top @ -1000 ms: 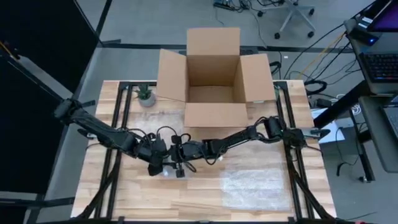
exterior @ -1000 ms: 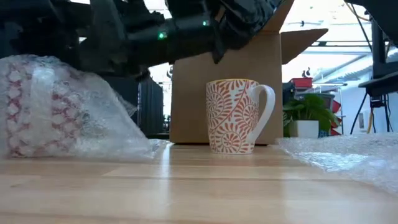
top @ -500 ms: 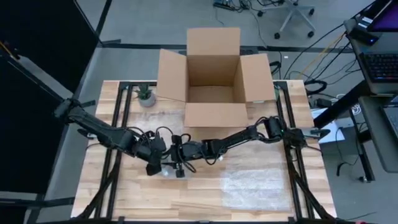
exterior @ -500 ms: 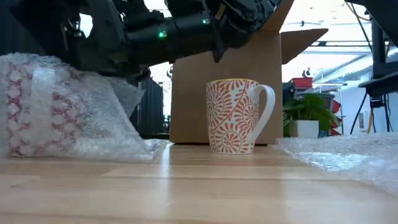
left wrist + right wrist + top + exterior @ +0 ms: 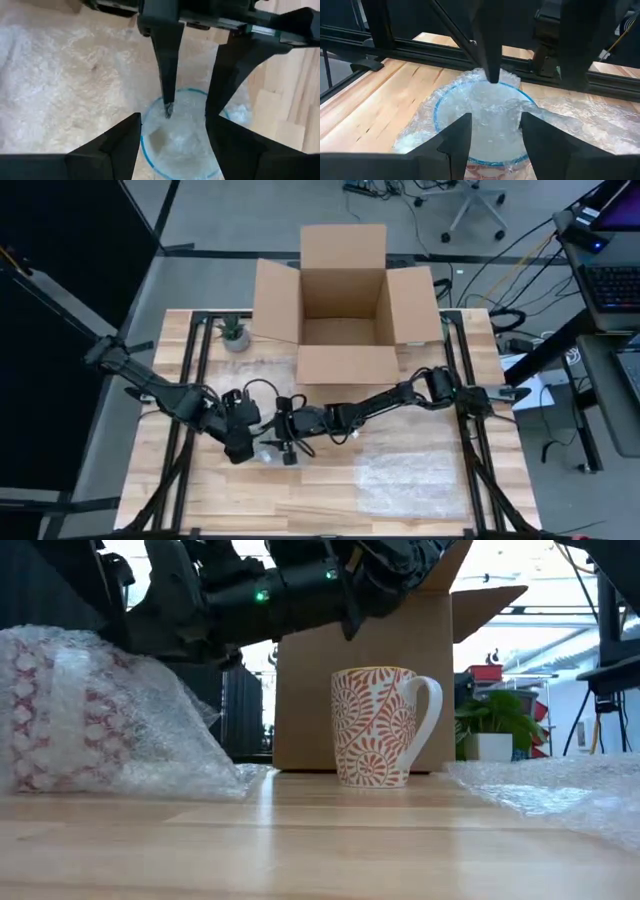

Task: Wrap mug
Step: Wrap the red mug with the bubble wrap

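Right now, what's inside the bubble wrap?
A patterned mug shows through the bubble wrap. Wrap is stuffed into its blue-rimmed mouth, so its bottom is hidden.

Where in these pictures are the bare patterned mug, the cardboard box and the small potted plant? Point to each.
patterned mug (image 5: 375,725), low view, middle of its body.
cardboard box (image 5: 343,330), high view, its inside floor.
potted plant (image 5: 233,332), high view, its leaves.

An open cardboard box and small potted plant sit on the table's far side.
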{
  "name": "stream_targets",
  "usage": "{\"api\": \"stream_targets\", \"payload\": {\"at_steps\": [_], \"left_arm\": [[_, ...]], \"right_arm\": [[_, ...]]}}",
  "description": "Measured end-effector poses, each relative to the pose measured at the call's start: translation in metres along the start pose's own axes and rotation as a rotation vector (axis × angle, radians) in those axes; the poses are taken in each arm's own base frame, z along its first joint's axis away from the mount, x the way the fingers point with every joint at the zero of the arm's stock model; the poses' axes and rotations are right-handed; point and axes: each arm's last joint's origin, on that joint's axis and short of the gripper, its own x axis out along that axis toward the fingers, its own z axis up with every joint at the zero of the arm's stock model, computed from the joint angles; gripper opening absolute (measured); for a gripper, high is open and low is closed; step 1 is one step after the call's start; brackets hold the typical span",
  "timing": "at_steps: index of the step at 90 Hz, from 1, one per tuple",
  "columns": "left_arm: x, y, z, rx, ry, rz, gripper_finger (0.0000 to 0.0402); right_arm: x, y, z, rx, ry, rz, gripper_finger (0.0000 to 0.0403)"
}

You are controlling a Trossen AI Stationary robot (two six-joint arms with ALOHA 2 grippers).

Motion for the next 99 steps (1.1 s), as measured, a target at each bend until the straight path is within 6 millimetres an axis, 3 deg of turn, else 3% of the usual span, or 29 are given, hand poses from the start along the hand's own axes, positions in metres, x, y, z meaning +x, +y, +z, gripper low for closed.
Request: {"api": "stream_targets", "payload": {"at_steps": [21,41,65,83,99], "left_arm": [[0.041,0.009,-0.027,-0.073,0.006,0.026,0.0212],[0.063,0.016,-0.042,-0.113,0.015,0.022,0.0212],[0.068,0.021,-0.041,-0.127,0.023,0.019,0.0212],[0.069,0.021,-0.044,-0.106,0.045,0.019,0.0212],[0.069,0.021,-0.043,-0.109,0.047,0.013,0.0212]], "right_arm": [[0.0,0.0,0.0,-0.002,0.0,-0.002,0.0157],[0.0,-0.003,-0.001,0.0,0.0,-0.007,0.0157],[-0.001,-0.004,0.005,-0.01,0.003,-0.013,0.0157],[-0.012,-0.007,0.028,-0.04,-0.007,-0.012,0.0157],[-0.008,-0.006,0.023,-0.011,-0.011,-0.007,0.0157]]}}
